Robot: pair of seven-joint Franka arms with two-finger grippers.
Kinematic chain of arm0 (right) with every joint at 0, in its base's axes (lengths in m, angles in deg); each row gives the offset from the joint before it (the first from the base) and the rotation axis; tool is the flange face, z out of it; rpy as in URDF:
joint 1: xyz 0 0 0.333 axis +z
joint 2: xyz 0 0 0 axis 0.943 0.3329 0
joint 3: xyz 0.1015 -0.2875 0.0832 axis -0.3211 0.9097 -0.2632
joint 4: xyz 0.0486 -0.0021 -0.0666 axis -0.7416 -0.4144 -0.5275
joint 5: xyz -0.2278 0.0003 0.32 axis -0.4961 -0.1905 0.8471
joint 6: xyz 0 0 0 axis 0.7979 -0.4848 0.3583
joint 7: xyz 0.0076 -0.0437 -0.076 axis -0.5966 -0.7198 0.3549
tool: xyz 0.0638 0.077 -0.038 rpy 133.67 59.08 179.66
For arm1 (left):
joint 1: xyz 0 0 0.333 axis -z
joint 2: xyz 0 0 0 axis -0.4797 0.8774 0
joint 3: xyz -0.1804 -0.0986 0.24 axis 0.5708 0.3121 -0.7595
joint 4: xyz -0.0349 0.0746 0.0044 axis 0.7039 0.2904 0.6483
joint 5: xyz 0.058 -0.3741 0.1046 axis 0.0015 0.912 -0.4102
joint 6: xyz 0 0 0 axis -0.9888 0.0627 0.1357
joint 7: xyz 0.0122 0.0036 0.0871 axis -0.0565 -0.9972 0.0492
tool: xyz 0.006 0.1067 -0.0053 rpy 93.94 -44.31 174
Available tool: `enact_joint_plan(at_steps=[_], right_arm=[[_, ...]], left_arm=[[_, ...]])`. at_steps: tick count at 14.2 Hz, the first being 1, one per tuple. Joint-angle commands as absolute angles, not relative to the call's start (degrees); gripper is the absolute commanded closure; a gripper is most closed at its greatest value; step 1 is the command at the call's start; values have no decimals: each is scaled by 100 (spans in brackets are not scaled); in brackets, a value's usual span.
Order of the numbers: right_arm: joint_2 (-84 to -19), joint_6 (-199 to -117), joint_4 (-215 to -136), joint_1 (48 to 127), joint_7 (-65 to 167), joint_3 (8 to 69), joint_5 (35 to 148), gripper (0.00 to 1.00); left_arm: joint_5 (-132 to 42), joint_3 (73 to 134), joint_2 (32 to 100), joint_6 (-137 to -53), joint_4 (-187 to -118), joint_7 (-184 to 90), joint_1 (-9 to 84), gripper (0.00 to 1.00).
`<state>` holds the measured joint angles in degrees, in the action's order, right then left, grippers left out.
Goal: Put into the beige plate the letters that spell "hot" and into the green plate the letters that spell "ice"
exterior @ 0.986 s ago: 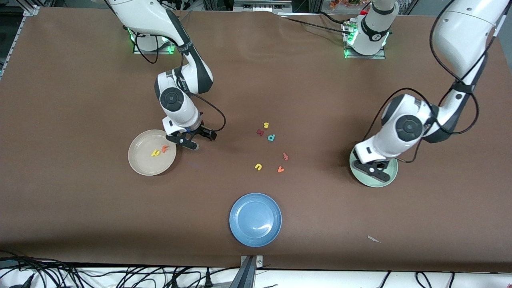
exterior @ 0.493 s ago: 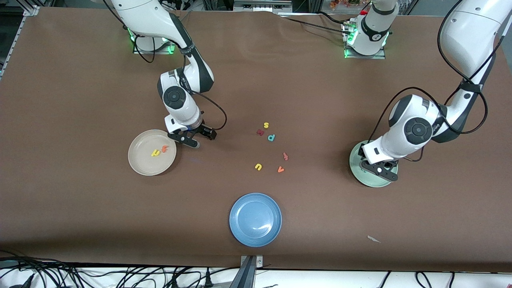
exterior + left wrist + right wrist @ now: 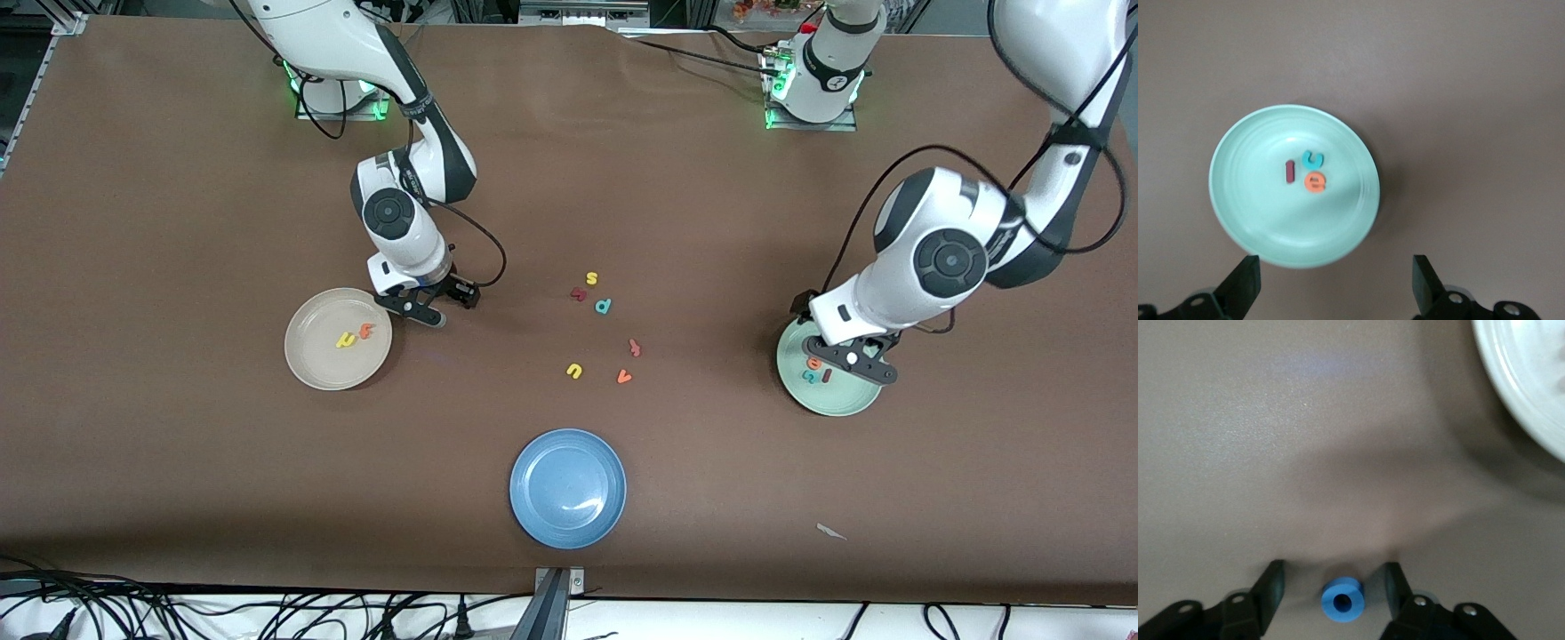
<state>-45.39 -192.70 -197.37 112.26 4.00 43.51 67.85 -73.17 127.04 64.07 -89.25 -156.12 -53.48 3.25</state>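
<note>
1. Now, the "ice" half looks done: the dark red "i" (image 3: 1290, 171), the teal "c" (image 3: 1313, 159) and the orange "e" (image 3: 1315, 181) lie huddled together in the middle of the green plate (image 3: 1245, 220). The left tool (image 3: 852, 360) hangs over that plate with its fingers spread wide and nothing between them.
2. The step in hand is the last letter of "hot". The right tool (image 3: 1333, 585) is down at the tabletop (image 3: 178, 178), just beside the rim of the beige plate (image 3: 307, 356), its fingers standing either side of the blue "o" (image 3: 1343, 600) with a gap on each side, so no grip yet.
3. The yellow "h" (image 3: 346, 340) and orange "t" (image 3: 365, 332) already sit in the beige plate.
4. Next, I'd judge, the right tool must pinch the ring squarely, lift, carry it over the rim close by, and let go.
5. The letters are small, matte, soft-looking foam; the "o" is a thick ring with a round hole, likely to squash a little. Both plates are smooth, shallow rounds with faint ridges; the tabletop is a dull brown sheet.
</note>
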Motion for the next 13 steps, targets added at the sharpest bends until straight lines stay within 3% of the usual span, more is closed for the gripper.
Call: enact_joint_plan(at_steps=[1, 5, 8, 13], right_arm=[[-4670, -19336, -19951, 11257, 359, 4299, 6854, 42], [-4705, -19327, -19969, 11266, 359, 4290, 6854, 51], [-4723, -19327, -20013, 11266, 351, 4229, 6854, 57], [-4723, -19336, -20013, 11257, 359, 4220, 6854, 72]], left_arm=[[-6804, 12901, 5958, -7898, -15023, -5273, 265, 0], [-6564, 12971, 5869, -6384, -13730, -5291, 327, 0], [-6152, 12762, 5553, -6110, -13517, -5326, 327, 0], [-5325, 10726, 4886, -5942, -13595, -5344, 1475, 0]])
